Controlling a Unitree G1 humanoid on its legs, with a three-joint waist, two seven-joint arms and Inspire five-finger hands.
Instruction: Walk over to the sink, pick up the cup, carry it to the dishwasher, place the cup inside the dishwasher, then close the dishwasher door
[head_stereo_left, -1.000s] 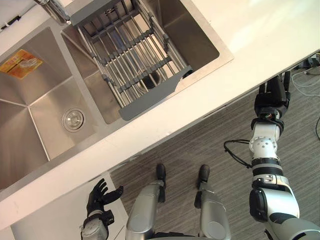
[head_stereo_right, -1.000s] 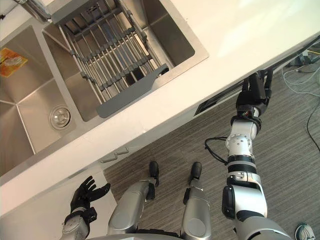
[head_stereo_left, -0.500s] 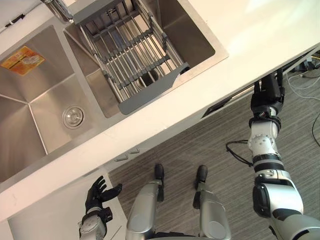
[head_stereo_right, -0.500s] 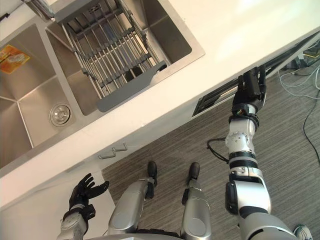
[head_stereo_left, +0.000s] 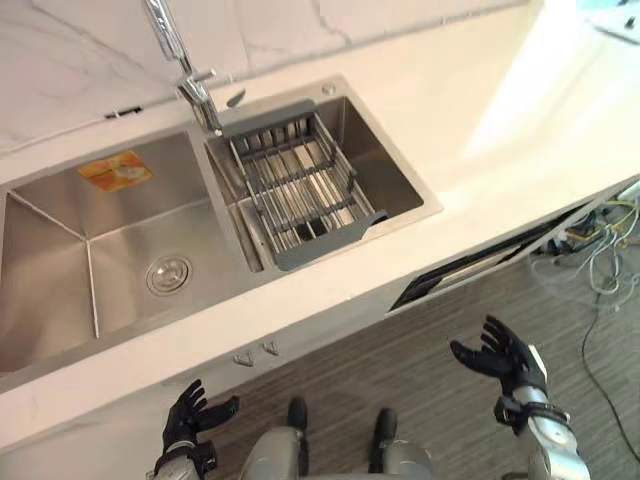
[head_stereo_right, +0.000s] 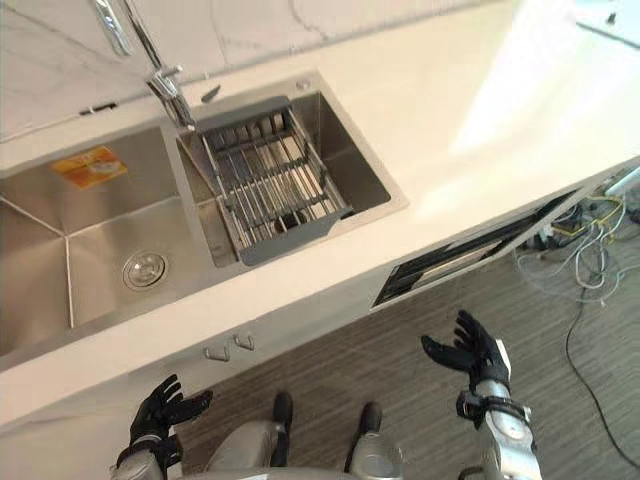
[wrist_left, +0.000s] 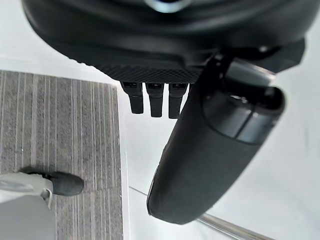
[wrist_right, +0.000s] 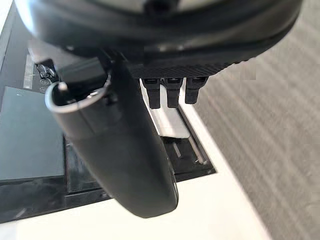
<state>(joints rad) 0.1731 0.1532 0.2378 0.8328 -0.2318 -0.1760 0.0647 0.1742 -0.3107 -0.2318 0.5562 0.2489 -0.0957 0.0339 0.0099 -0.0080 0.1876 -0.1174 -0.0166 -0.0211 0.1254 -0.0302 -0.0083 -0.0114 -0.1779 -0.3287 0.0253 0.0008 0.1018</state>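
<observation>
The steel double sink (head_stereo_left: 120, 260) is set in a white counter (head_stereo_left: 480, 120). A grey drying rack (head_stereo_left: 300, 195) spans its right basin, and an orange sticker (head_stereo_left: 115, 170) lies in the left one. Under the counter to the right, the dishwasher (head_stereo_left: 470, 272) shows as a narrow dark gap along its top edge (wrist_right: 35, 150). My right hand (head_stereo_left: 505, 358) hangs open over the floor, fingers spread, a short way in front of that gap and holding nothing. My left hand (head_stereo_left: 190, 415) is open and low by the white cabinet front.
A tall faucet (head_stereo_left: 190, 75) rises behind the divider between the basins. Two small cabinet handles (head_stereo_left: 255, 353) sit below the counter edge. Loose cables (head_stereo_left: 600, 250) lie on the grey striped floor (head_stereo_left: 400, 370) at the far right.
The whole picture has shifted, so the camera moved. My right hand has come away from the dishwasher's top edge and now hangs lower, open, over the floor. The left hand keeps its pose.
</observation>
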